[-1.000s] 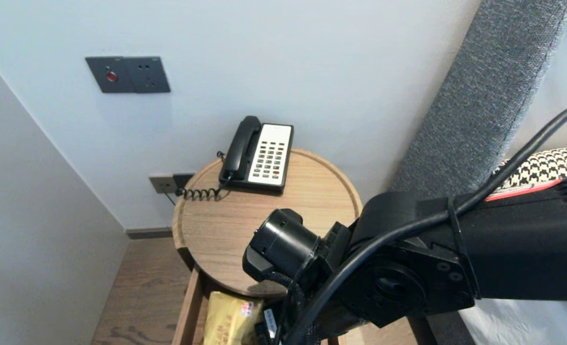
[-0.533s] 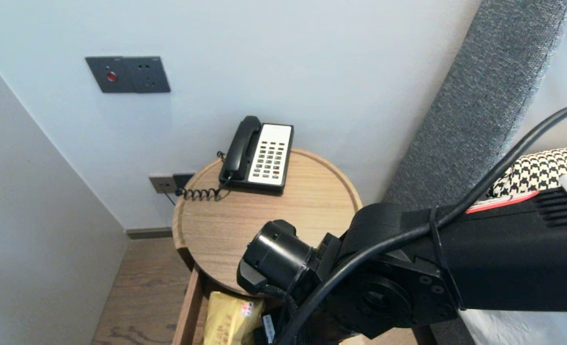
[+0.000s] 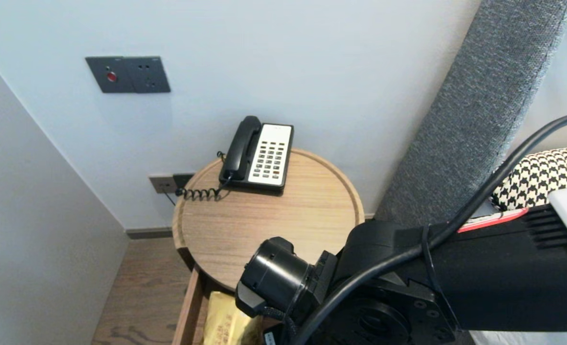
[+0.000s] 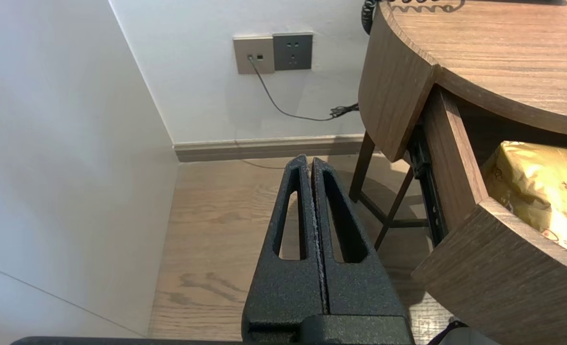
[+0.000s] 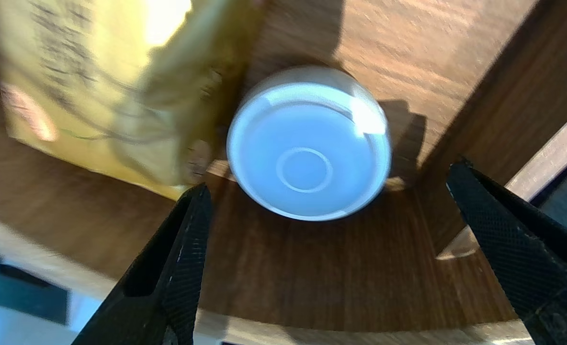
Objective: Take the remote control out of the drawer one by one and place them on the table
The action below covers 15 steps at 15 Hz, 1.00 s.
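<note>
in the open drawer, fingers wide over a white tub

nearest the robot, the right gripper (image 5: 326, 179) hangs over the open drawer (image 5: 312, 282), its fingers spread wide apart with nothing between them. the white tub (image 5: 307, 148) stands on the drawer floor just beyond the fingertips. it touches the yellow bag (image 5: 96, 81) on one side and sits close to the drawer's side wall on the other. that tight spot looks like the risk: one finger could snag the bag and drag it, the other could knock the wall, and a smooth round tub could skid away from an off-centre squeeze.

the left gripper (image 4: 311, 163) is parked low, left of the drawer and above the wooden floor (image 4: 216, 230), fingers pressed together and empty. farther off, the round tabletop (image 3: 264, 225) overhangs the far part of the drawer and, i judge, limits the room overhead. at its far edge sits a telephone (image 3: 259, 154), its coiled cord (image 3: 199, 193) trailing left. a wall socket (image 4: 274, 52) lies below, a switch panel (image 3: 128, 74) above, and a grey headboard (image 3: 475, 110) stands on the right.
</note>
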{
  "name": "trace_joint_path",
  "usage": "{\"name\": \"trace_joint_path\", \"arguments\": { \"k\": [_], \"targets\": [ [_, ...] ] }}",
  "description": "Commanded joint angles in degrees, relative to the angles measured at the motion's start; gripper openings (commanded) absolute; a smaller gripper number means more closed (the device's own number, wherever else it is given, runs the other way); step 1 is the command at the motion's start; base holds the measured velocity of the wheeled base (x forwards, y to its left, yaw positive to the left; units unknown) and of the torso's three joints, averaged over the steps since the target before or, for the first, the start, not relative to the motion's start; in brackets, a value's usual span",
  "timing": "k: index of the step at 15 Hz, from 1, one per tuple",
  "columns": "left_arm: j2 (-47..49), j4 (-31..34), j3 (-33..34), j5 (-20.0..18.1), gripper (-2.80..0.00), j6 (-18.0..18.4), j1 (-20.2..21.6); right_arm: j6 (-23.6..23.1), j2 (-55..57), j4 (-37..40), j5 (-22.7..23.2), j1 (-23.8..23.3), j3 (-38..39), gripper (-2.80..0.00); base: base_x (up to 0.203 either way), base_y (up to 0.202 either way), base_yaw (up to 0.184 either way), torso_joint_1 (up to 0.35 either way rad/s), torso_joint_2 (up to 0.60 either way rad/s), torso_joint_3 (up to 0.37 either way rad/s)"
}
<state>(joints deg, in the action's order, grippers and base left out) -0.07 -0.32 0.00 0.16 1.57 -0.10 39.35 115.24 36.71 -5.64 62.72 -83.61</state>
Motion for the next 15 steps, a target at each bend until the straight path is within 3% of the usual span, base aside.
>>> {"name": "trace_joint_path", "arguments": {
  "k": [1, 11, 15],
  "targets": [
    [0.1, 0.0, 0.0, 0.0, -2.80, 0.0, 0.0, 0.4, 0.0, 0.1, 0.1, 0.2, 1.9, 0.00, 0.000, 0.000, 0.000, 0.000, 0.00, 0.000],
    [0.1, 0.0, 0.0, 0.0, -2.80, 0.0, 0.0, 0.1, 2.5, -3.8, -0.7, 0.5, 1.5, 0.00, 0.000, 0.000, 0.000, 0.000, 0.00, 0.000],
    [0.1, 0.0, 0.0, 0.0, -2.80, 0.0, 0.0, -0.2, 3.2, -3.9, -3.6, 0.4, 1.4, 0.00, 0.000, 0.000, 0.000, 0.000, 0.00, 0.000]
  ]
}}
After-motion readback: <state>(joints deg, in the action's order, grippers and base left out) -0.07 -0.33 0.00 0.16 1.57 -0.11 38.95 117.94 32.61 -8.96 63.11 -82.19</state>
